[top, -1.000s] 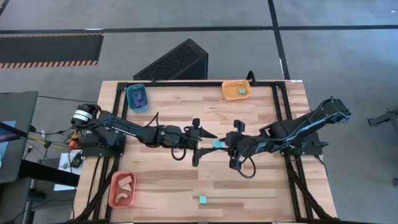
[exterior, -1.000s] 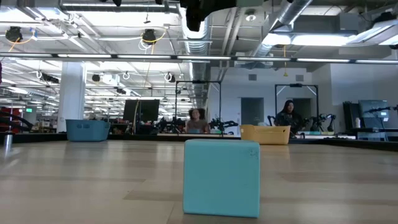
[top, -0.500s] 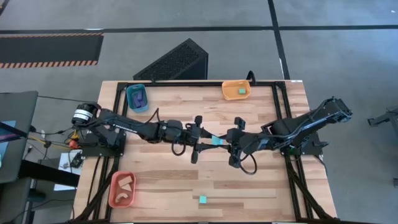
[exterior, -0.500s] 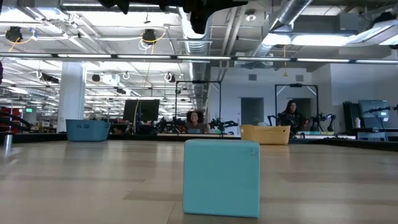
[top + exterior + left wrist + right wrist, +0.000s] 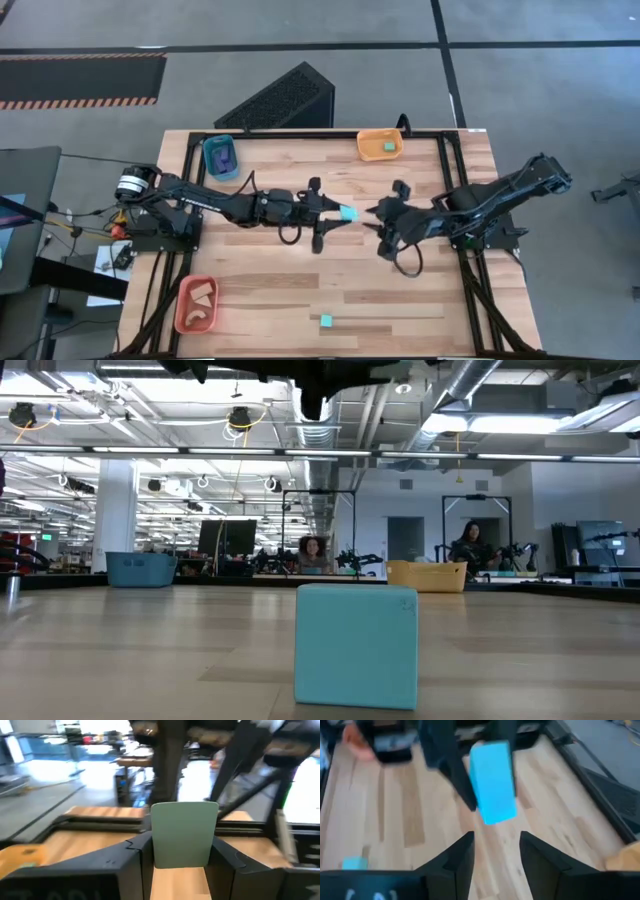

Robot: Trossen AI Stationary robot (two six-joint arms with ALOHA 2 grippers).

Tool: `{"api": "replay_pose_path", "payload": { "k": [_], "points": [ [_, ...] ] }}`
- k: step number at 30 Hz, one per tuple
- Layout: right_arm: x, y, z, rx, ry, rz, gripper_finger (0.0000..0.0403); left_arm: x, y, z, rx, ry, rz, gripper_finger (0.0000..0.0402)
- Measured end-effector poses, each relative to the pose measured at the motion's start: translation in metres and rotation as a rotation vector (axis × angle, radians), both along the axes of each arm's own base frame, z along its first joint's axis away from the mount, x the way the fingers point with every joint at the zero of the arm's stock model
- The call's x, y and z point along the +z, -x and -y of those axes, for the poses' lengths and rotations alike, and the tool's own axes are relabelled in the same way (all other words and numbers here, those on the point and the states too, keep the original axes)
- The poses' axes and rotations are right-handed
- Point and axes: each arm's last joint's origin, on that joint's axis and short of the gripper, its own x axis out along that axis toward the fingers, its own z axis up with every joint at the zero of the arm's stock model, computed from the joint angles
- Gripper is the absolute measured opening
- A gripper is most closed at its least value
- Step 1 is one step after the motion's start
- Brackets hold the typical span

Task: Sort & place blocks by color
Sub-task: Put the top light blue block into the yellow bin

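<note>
Cyan block (image 5: 347, 212) sits pinched between the fingers of the left gripper (image 5: 340, 216), lifted over the middle of the wooden table (image 5: 280, 300); the right gripper (image 5: 381, 222) hangs just beside it with jaws parted and empty; another cyan cube (image 5: 326, 321) lies near the front edge; the orange tray (image 5: 380, 146) at the back holds a third

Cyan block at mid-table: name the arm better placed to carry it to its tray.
Left. The left end effector is shut on the cyan block, while the right end effector sits open beside it, holding nothing.
</note>
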Motion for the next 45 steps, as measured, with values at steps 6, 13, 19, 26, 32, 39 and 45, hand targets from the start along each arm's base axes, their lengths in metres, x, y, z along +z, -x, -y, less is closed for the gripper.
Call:
{"api": "replay_pose_path", "payload": {
  "k": [6,13,19,26,32,39,45],
  "points": [
    [0.000,0.017,0.020,-0.172,0.062,-0.063,0.0200,-0.004,0.001,-0.012,0.215,0.035,-0.031,0.0106],
    [0.002,0.024,0.056,-0.399,0.066,-0.077,0.0209,-0.014,0.001,-0.093,0.336,0.148,-0.078,0.0108],
    [0.002,0.023,0.085,-0.523,0.056,-0.082,0.0202,-0.026,-0.014,-0.179,0.318,0.258,-0.124,0.0108],
    [0.004,0.032,0.119,-0.637,-0.017,-0.104,0.0199,-0.034,-0.058,-0.258,0.304,0.340,-0.220,0.0109],
    [0.006,0.039,0.138,-0.719,-0.075,-0.082,0.0198,-0.048,-0.084,-0.298,0.275,0.391,-0.274,0.0110],
    [0.006,0.043,0.149,-0.790,-0.121,-0.063,0.0196,-0.061,-0.111,-0.316,0.227,0.449,-0.281,0.0110],
    [0.005,0.046,0.158,-0.819,-0.150,-0.063,0.0195,-0.068,-0.127,-0.322,0.217,0.475,-0.278,0.0110]
  ]
}}
